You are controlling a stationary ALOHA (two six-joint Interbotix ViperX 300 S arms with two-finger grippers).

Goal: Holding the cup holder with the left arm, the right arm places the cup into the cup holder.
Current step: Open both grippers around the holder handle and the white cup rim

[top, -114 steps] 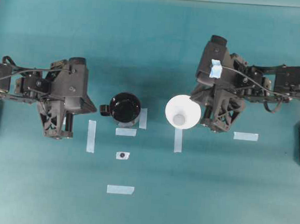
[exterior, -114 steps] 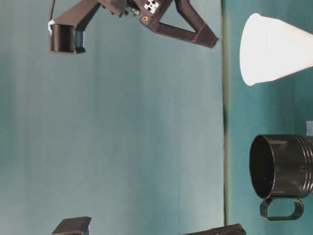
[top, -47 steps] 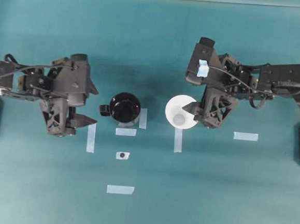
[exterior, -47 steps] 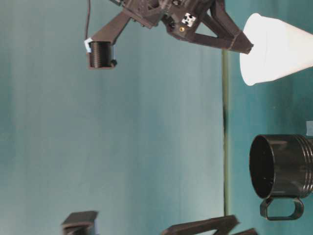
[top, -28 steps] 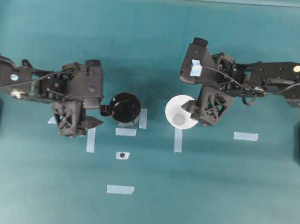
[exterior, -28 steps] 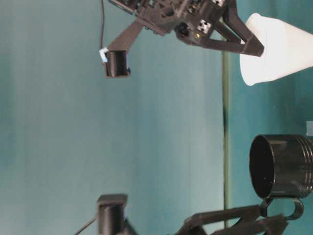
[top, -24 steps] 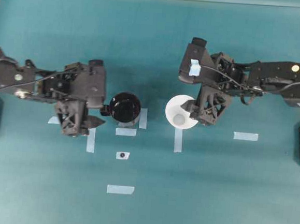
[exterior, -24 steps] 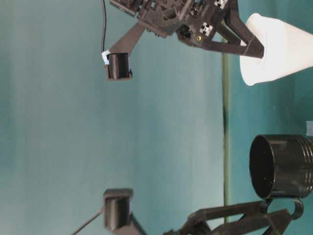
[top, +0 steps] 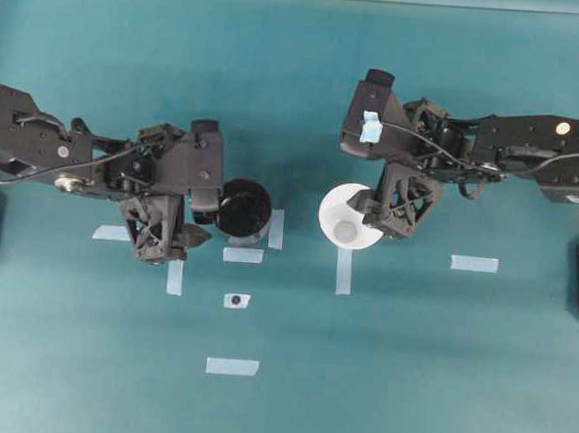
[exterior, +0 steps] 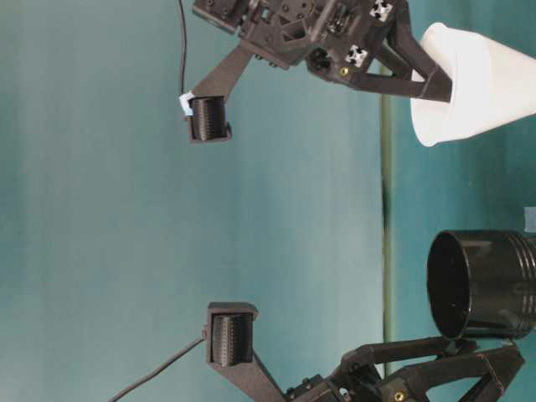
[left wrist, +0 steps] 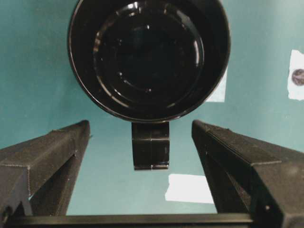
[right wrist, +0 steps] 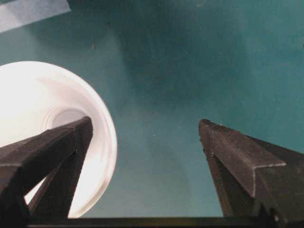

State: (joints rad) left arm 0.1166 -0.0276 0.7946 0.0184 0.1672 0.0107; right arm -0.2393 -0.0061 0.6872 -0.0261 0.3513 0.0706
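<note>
Overhead view: the cup holder (top: 242, 209) is standing upright left of centre on the table (top: 407, 376), with the cup (top: 350, 217) standing to its right, well apart. The left gripper (top: 190, 231) is sitting just left of the holder, nearer to it than the right arm is. The right gripper (top: 366, 204) is reaching over the cup's right rim.

Table-level view: the right gripper's finger (exterior: 419, 84) is crossing the cup's rim; whether it is touching cannot be determined. The cup's axis is standing vertical.

Left wrist view: the jaws are standing wide apart, holding nothing. The holder's handle (left wrist: 150, 145) is pointing straight back between them.

Right wrist view: the jaws are fully spread and empty. One finger (right wrist: 52, 152) is lying over the cup's mouth, the other over bare table, so the rim wall is sitting between them.
</note>
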